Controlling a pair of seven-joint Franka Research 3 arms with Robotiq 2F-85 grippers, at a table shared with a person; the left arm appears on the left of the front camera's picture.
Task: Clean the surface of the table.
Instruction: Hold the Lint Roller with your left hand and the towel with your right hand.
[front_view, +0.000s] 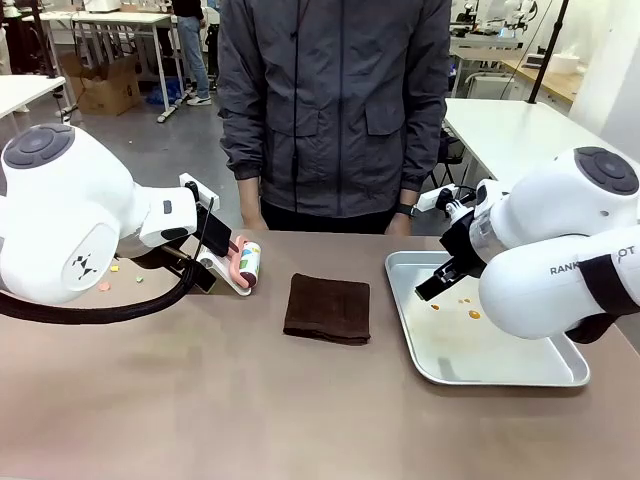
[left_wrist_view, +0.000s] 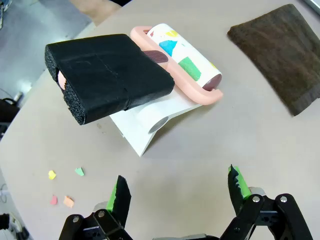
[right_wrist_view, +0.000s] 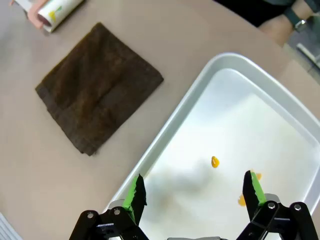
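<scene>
guessing step: grabbing lint roller (left_wrist_view: 182, 62) | left fingers (left_wrist_view: 120, 196) were wide open, empty, near it | right fingers (right_wrist_view: 135, 197) open, empty, well apart | next: grip foam handle (left_wrist_view: 110, 75), roll bench (left_wrist_view: 225, 140) paper scraps (left_wrist_view: 68, 201) beside it

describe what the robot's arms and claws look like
Both arms are bulky, rounded white shells: the left arm has a grey round cap, a small dark logo and a thick black cable looping under it; the right arm carries dark lettering and a black band. The left claw and right claw are black, with two fingers tipped in green pads.
</scene>
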